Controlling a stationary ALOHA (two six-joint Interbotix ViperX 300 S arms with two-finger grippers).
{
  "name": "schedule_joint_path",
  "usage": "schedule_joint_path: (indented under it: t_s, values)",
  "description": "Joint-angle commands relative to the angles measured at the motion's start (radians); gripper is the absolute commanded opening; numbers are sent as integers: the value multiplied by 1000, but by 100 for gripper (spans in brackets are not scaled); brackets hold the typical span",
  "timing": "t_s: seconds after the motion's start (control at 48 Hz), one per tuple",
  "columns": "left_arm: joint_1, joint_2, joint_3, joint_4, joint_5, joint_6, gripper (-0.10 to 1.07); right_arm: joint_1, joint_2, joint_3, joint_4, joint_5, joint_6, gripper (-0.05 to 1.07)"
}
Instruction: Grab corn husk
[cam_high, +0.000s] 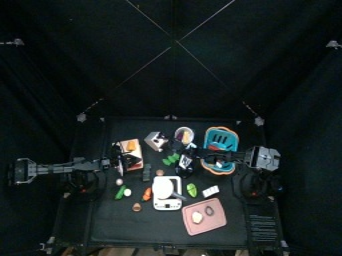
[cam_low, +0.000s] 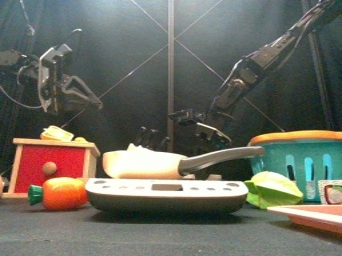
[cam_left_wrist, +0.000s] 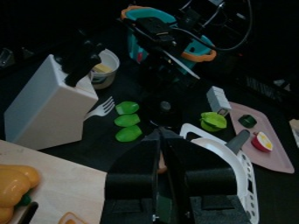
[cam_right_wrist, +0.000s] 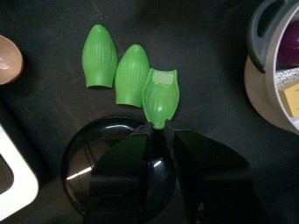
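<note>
Three green corn husk pieces lie side by side on the black table. In the right wrist view they are the left husk (cam_right_wrist: 100, 54), the middle husk (cam_right_wrist: 131, 68) and the right husk (cam_right_wrist: 162, 93). My right gripper (cam_right_wrist: 156, 129) is low over the table, and its jaws are closed on the pointed tip of the right husk. The husks also show in the left wrist view (cam_left_wrist: 126, 121) and the top view (cam_high: 171, 158). My left gripper (cam_left_wrist: 162, 149) is shut and empty, held above the table's left side, apart from the husks.
A white scale (cam_high: 166, 190) holding a white pan (cam_low: 147, 160) stands at the front centre. A teal basket (cam_high: 221, 140) is at the back right and a pink cutting board (cam_high: 203, 214) at the front right. A red box (cam_low: 54, 160) and a carrot (cam_low: 60, 192) sit left.
</note>
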Motion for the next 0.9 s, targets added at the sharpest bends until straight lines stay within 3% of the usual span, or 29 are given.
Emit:
schedule_joint_path:
  t_s: [0.0, 0.146, 0.417, 0.708, 0.875]
  values:
    - [0, 2, -12, 2, -3, 2, 50, -2, -48, -11, 0, -18, 0, 64]
    - [0, 2, -9, 2, -3, 2, 49, -5, -37, -15, 21, -84, 0, 68]
    - [0, 2, -12, 2, -3, 2, 49, -11, 20, -17, 17, -124, -3, 92]
    - [0, 2, -12, 2, -3, 2, 50, -12, 72, -25, -17, -124, -3, 91]
    - [2, 2, -9, 2, -3, 2, 49, -14, 91, -40, -26, -124, -3, 84]
